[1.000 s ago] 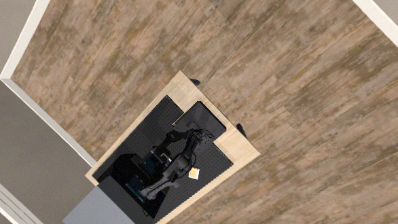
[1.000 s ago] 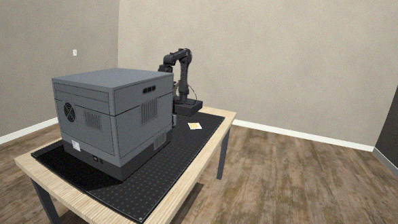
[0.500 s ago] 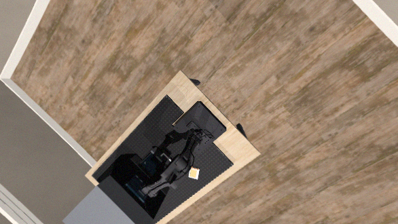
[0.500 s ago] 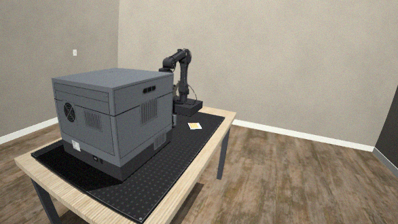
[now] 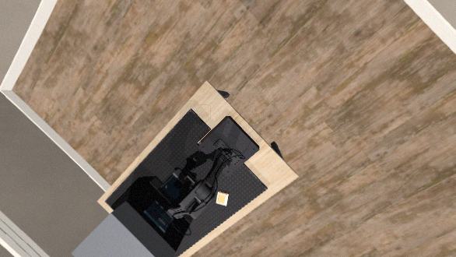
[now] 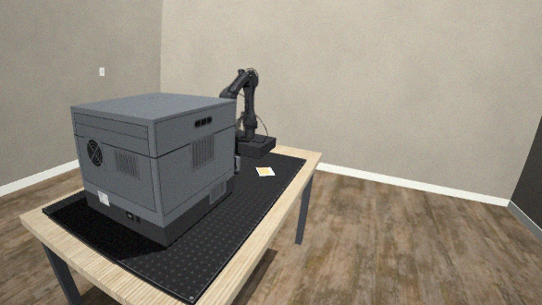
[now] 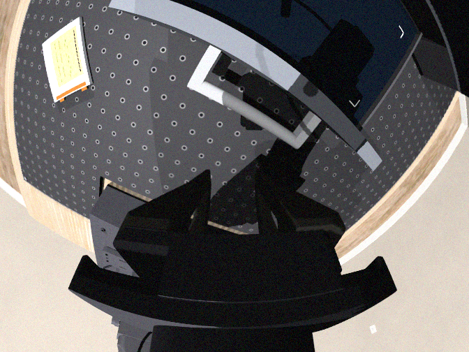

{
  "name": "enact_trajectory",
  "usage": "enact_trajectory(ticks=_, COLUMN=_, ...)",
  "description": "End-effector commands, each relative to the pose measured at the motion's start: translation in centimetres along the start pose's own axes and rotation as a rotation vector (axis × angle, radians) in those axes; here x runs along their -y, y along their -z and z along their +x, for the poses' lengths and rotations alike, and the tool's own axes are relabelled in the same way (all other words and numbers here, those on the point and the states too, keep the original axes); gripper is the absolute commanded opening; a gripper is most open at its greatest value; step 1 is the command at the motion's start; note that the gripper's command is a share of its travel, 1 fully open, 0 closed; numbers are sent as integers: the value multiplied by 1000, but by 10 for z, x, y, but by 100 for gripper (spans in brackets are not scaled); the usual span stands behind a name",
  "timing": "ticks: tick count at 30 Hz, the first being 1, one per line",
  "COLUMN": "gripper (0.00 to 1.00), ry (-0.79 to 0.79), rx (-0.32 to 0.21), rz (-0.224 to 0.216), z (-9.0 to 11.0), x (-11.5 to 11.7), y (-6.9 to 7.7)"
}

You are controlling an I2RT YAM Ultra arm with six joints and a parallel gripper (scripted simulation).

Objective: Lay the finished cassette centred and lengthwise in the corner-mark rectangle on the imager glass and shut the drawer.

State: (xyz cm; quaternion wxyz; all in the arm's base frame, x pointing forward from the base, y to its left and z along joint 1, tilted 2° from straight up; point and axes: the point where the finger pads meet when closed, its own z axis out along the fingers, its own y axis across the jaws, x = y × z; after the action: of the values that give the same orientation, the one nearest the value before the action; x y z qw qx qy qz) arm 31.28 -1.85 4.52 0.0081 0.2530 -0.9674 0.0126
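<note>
The cassette FINISHED (image 5: 222, 198) (image 6: 264, 171) (image 7: 65, 59) is a white plate with a yellow gel and an orange end strip. It lies flat on the black mat, apart from the imager. The gel imager IM (image 6: 153, 152) (image 5: 113, 237) is a large grey box. Its drawer is pulled out, and in the wrist view I see its dark glass (image 7: 325, 22), two white corner marks and the pale bar handle (image 7: 242, 110). My gripper (image 7: 232, 177) hangs high above the mat in front of the drawer. Its fingers stand partly apart with nothing between them.
The arm's base box (image 6: 255, 145) (image 7: 109, 219) stands at the far end of the black perforated mat (image 6: 208, 250) (image 7: 144, 125). The mat covers a wooden table (image 6: 296, 155) (image 5: 272, 163). The table edges fall off to a wooden floor.
</note>
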Motion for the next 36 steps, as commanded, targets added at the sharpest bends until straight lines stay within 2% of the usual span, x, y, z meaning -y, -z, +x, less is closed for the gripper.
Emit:
enact_trajectory(ticks=1, gripper=35, ry=152, rx=101, rz=64, z=-14, x=10, y=8)
enact_trajectory(ticks=14, gripper=35, ry=569, rx=149, rz=138, z=-13, x=12, y=8)
enact_trajectory(ticks=16, gripper=35, ry=569, rx=149, rz=138, z=-13, x=12, y=8)
enact_trajectory(ticks=29, gripper=35, ry=994, rx=193, rz=213, z=-13, x=12, y=8)
enact_trajectory(ticks=36, gripper=35, ry=1016, rx=195, rz=217, z=-15, x=13, y=8)
